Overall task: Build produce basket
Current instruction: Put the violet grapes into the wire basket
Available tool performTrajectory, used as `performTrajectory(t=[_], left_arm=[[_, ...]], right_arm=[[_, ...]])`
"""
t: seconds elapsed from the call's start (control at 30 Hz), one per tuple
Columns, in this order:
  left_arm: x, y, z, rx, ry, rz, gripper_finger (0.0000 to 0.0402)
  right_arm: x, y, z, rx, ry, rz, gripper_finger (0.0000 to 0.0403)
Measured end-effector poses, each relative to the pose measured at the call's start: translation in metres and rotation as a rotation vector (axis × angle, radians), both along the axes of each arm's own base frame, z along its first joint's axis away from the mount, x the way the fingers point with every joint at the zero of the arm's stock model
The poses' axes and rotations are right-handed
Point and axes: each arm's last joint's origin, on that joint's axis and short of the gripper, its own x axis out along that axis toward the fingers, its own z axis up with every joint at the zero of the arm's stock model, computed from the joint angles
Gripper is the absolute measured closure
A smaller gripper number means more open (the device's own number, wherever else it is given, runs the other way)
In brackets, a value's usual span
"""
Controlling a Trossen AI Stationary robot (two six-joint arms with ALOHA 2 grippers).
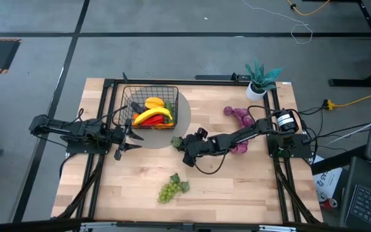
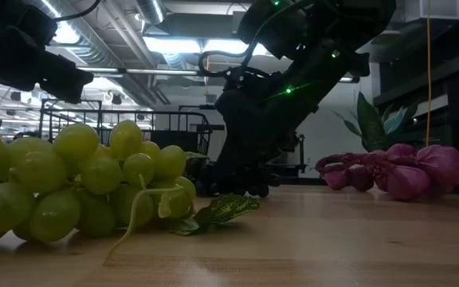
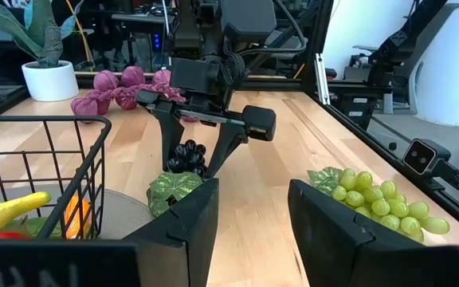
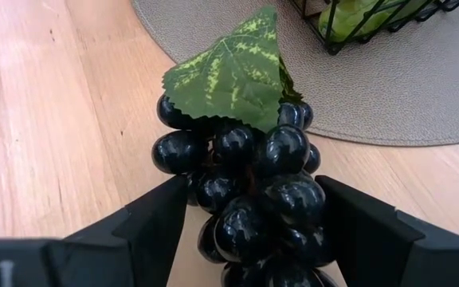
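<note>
Surface: light wooden table (image 1: 237, 187) | Round grey mat (image 1: 184, 119) lay at centre-back, under basket (image 1: 151, 103) | green grapes (image 1: 170, 188) front-centre | purple string (image 1: 238, 116) right | potted plant (image 1: 259, 80) apparently at back-right corner.

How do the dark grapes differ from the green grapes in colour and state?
The dark grapes are near-black and lie between the right gripper's fingers, beside the grey mat. The green grapes are light green and lie free on the table. Both bunches carry a leaf.
</note>
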Motion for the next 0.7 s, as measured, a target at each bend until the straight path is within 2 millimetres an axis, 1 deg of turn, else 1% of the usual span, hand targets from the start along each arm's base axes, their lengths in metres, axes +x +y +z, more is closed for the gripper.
performTrajectory(t=[0.7], left_arm=[[0.0000, 0.0000, 0.0000, 0.000, 0.000, 0.000, 0.0255]], right_arm=[[0.0006, 0.0001, 0.0006, 0.001, -0.009, 0.000, 0.0128]])
